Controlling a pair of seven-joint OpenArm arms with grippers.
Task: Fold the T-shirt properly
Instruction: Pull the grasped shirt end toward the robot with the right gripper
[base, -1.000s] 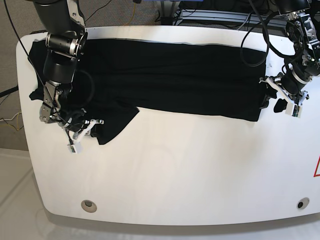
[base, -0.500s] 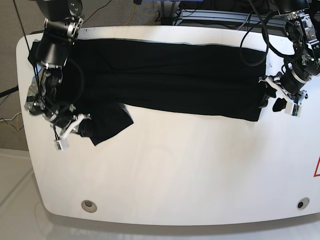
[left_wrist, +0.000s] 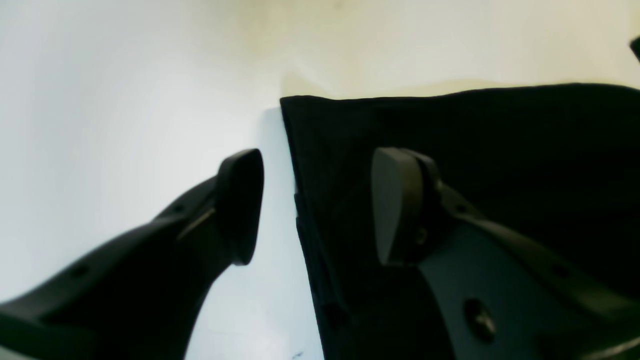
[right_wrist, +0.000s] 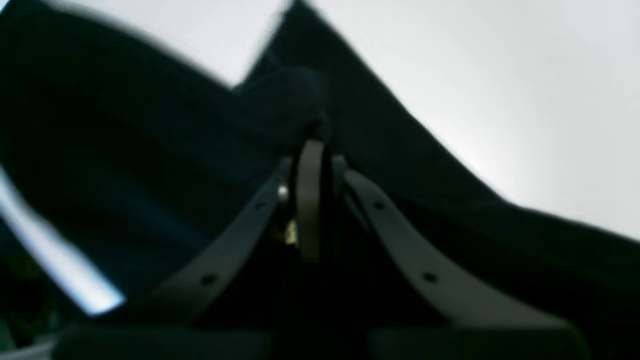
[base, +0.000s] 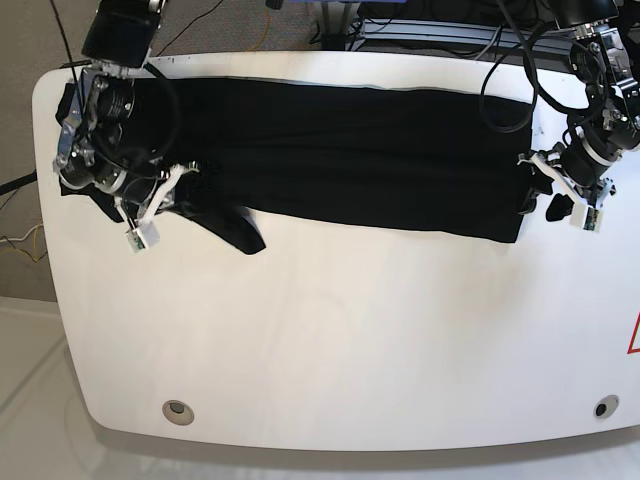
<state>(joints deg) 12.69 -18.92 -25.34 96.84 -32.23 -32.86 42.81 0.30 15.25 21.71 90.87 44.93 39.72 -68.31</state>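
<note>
Your shirt (base: 350, 155) lies stretched as a long black band across the far half of the table (base: 350, 340), running from the side of your right arm to the side of your left arm. Its near edge is straight for most of its length, and one loose flap hangs down toward the table's middle close to the right gripper (base: 160, 195).

Your right gripper sits at the shirt's end on the base view's left, well above the table. In the right wrist view the fingers (right_wrist: 310, 200) are pressed together with black fabric bunched at their tips, so you are clamped on the shirt there. The cloth rises in a peak just past the fingertips and falls away on both sides; that view is blurred, so finer folds cannot be made out.

Your left gripper (base: 560, 190) is at the opposite end, right at the shirt's short edge. In the left wrist view its jaws stand apart: one finger (left_wrist: 240, 205) is over bare table just beside the hem, the other finger (left_wrist: 400, 210) is over the cloth. The hem runs between them, with the shirt's corner just beyond the fingertips. The finger over bare table does not touch the fabric; you cannot tell from these views whether the other finger does. Nothing is gripped on this side.
</note>
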